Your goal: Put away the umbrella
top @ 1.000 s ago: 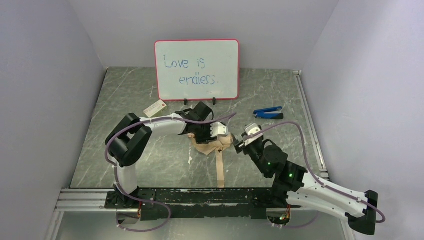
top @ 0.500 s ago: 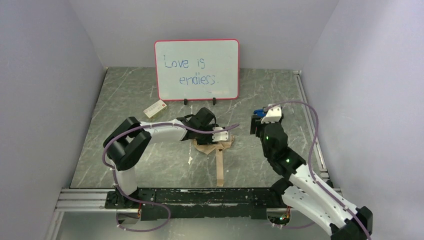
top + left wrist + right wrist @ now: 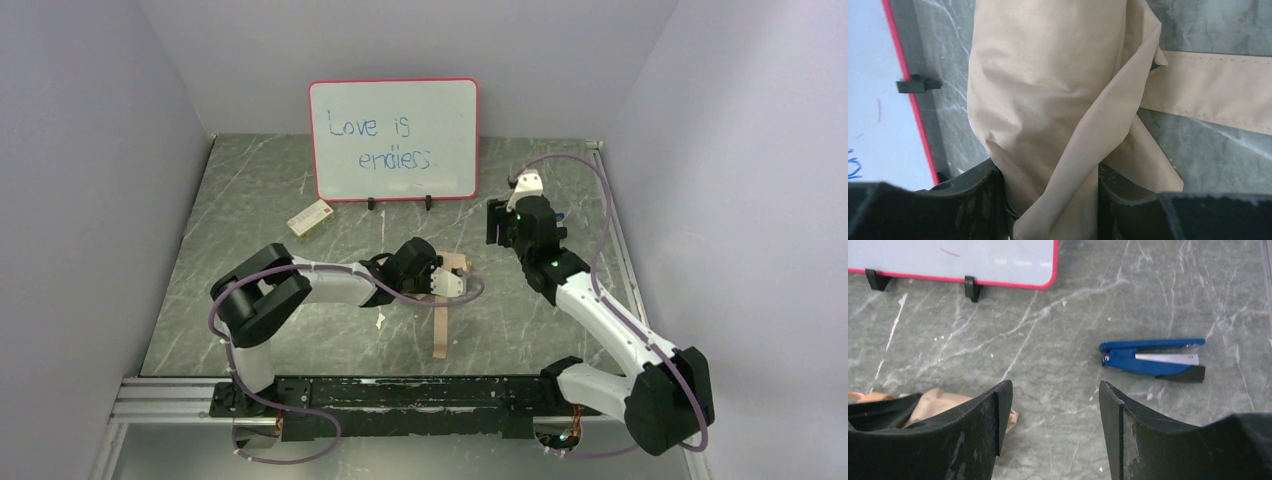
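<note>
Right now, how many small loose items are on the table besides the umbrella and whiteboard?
2. A white-red box sits near the whiteboard, at its left; a blue-black clip tool lies ahead of the right gripper. More may be hidden.

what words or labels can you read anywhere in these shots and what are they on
"Love is endless." handwritten in blue marker on the whiteboard, over two lines.
Small white and red box: any print on it is too small to read.
Blue tool: no readable marking.
Umbrella: plain tan fabric, no text shows.
</note>
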`<state>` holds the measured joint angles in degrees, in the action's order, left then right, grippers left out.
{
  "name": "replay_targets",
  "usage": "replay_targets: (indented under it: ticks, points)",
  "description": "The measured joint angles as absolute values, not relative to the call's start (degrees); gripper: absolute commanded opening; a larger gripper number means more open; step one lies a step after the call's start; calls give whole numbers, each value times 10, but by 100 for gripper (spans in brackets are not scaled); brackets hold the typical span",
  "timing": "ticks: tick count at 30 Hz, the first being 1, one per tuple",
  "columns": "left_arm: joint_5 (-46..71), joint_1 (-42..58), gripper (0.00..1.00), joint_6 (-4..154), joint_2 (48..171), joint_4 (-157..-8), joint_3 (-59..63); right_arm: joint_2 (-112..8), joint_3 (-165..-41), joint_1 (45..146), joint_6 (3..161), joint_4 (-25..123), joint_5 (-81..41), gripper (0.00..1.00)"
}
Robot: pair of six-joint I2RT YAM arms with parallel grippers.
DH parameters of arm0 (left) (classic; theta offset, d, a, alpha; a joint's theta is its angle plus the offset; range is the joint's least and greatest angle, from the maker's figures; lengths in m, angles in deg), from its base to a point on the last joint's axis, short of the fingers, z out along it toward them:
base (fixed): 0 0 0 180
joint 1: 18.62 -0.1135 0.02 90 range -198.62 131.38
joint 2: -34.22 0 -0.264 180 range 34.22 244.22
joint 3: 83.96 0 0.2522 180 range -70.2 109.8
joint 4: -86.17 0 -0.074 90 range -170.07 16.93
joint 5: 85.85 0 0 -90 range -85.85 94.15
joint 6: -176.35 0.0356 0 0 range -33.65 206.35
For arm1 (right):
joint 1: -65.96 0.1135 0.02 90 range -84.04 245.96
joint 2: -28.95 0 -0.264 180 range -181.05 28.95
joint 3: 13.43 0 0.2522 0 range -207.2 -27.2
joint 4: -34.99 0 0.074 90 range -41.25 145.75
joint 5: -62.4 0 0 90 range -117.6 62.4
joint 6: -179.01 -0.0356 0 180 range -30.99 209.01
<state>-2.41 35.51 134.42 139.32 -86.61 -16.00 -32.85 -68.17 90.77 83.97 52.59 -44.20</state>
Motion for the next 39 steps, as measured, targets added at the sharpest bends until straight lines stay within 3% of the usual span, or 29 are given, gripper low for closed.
replay_targets:
  ticks: [15, 26, 39]
  points:
    - [-199, 435, 5, 1413, 1431, -1138, -273, -504, -812, 854, 1012, 547, -167, 68]
    - [-310, 493, 5, 1487, 1499, -1337, -328, -618, -904, 853, 1254, 731, 72, 68]
    - [-349, 519, 5, 1542, 1536, -1448, -354, -733, -993, 872, 1383, 905, 130, 70]
